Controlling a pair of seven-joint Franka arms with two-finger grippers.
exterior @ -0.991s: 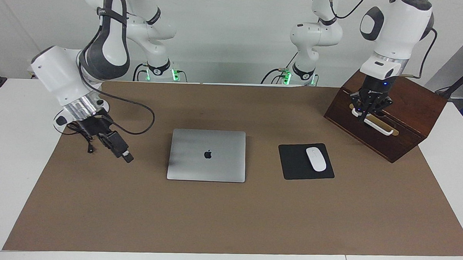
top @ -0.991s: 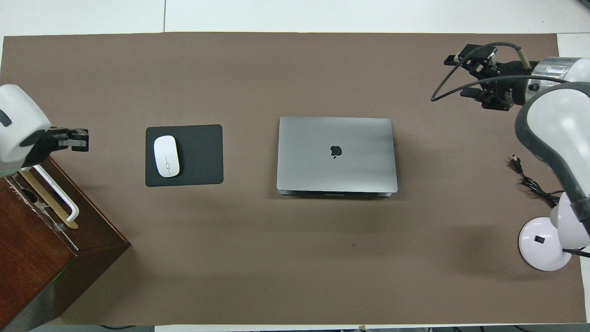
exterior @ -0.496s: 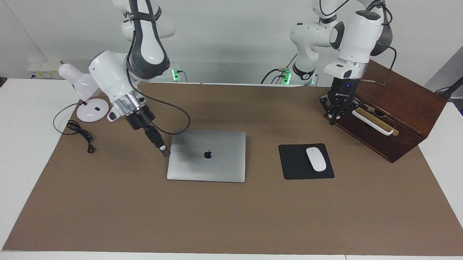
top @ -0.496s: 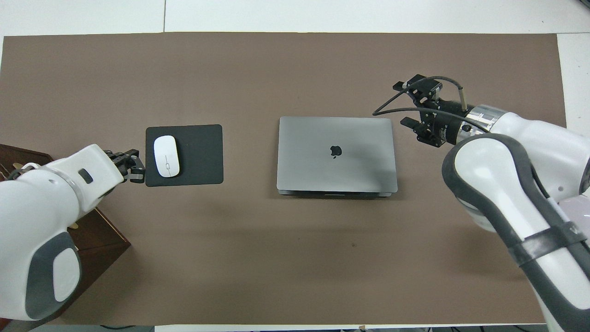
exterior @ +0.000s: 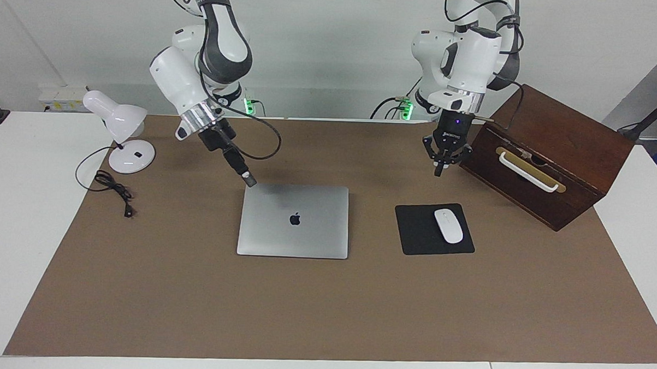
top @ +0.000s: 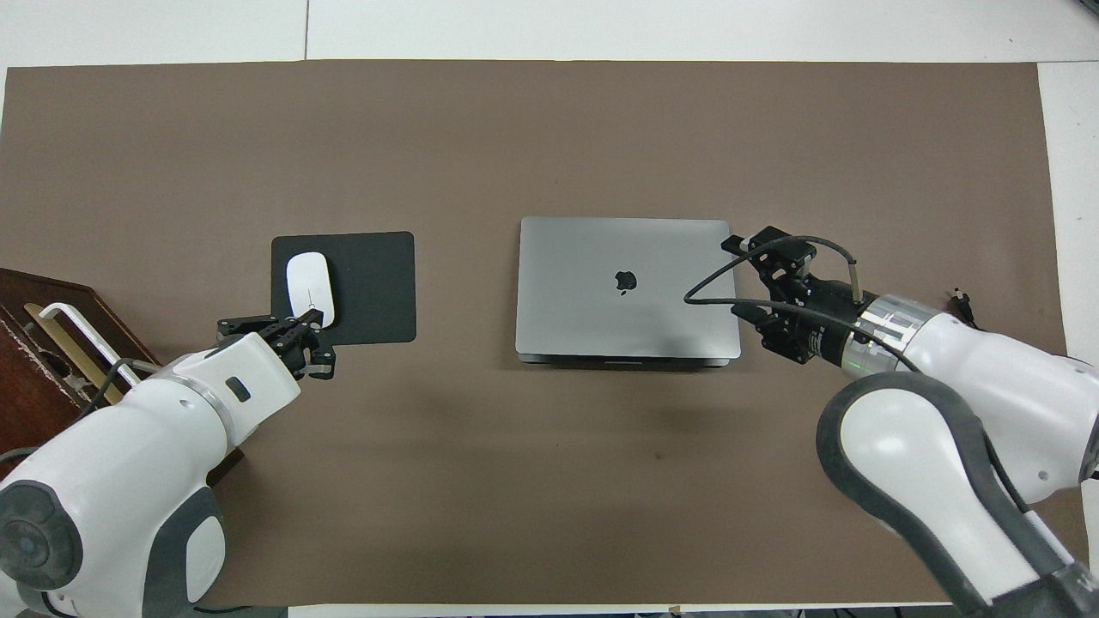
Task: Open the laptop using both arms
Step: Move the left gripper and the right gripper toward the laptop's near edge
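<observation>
The laptop (exterior: 293, 220) (top: 627, 287) lies shut and flat in the middle of the brown mat, its lid with the dark logo facing up. My right gripper (exterior: 248, 179) (top: 735, 244), long, narrow and black, hangs slanted in the air over the laptop's edge toward the right arm's end. Nothing shows in it. My left gripper (exterior: 440, 171) (top: 316, 324), a black claw, points down above the mat between the laptop and the wooden box, its fingertips together and holding nothing.
A black mouse pad (exterior: 411, 231) with a white mouse (exterior: 448, 225) lies beside the laptop toward the left arm's end. A dark wooden box (exterior: 559, 143) with a white handle stands past it. A white desk lamp (exterior: 120, 125) and its cable (exterior: 112, 190) sit at the right arm's end.
Both arms swung in toward the middle. The right gripper went from the mat near the lamp to the laptop's edge. The left gripper left the box handle and came over the mat.
</observation>
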